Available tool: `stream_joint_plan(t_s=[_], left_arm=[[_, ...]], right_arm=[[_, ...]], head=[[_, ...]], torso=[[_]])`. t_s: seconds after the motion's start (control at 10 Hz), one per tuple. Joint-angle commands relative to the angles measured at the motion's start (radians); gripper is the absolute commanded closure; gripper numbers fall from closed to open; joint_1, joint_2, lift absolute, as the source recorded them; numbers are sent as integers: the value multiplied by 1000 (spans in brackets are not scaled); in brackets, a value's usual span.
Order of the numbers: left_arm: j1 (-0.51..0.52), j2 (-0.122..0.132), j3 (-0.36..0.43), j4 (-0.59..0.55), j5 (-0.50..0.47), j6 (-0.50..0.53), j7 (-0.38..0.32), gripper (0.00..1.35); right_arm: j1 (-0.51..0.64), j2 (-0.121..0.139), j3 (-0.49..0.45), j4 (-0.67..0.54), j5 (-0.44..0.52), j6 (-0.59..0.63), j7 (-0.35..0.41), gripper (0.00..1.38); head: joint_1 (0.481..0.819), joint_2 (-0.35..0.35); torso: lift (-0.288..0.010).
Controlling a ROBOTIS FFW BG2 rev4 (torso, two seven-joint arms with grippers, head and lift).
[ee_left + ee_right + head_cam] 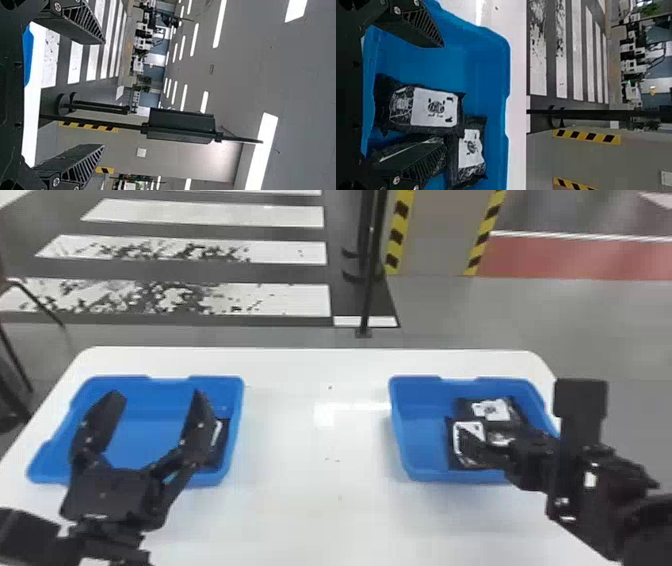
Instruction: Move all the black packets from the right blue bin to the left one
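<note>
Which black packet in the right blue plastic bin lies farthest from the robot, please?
The packet nearest the bin's far wall, its white label facing up; the others lie nearer the robot.

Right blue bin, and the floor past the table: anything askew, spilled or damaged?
I see no spill in the right blue bin; its black packets lie at differing angles, which seems ordinary. The oddity is the white floor stripes, whose patchy paint looks worn away.

Blue bins (420, 435), black-and-white packets (435, 109), white table (300, 490), yellow-and-black striped pillar edges (400, 227)
</note>
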Motion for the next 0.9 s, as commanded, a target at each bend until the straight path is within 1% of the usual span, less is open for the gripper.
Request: stream_joint_plan(t_s=[0.0, 0.1, 0.2, 0.3, 0.5, 0.8], left_arm=[[-11, 2, -3, 0, -1, 13, -18, 110], [-13, 5, -11, 0, -7, 13, -21, 110], [-16, 5, -13, 0, -7, 13, -21, 110], [-16, 5, -13, 0, -9, 13, -22, 110], [-18, 5, -13, 0, -15, 10, -22, 110], [-23, 5, -13, 0, -23, 13, -32, 110]], right_arm=[[-82, -2, -1, 120, 51, 22, -1, 151], [-124, -6, -1, 174, 53, 44, -1, 209], [-149, -11, -1, 201, 47, 61, -1, 263], [-154, -11, -1, 205, 43, 71, -1, 271], [-183, -17, 23, 257, 17, 90, 4, 272], [-208, -20, 63, 294, 7, 115, 4, 277]], head=[[695, -92], [695, -120], [695, -141], [695, -154], [695, -157], [695, -136]], torso=[[-140], [-140], [-140], [-140], [-140], [-140]])
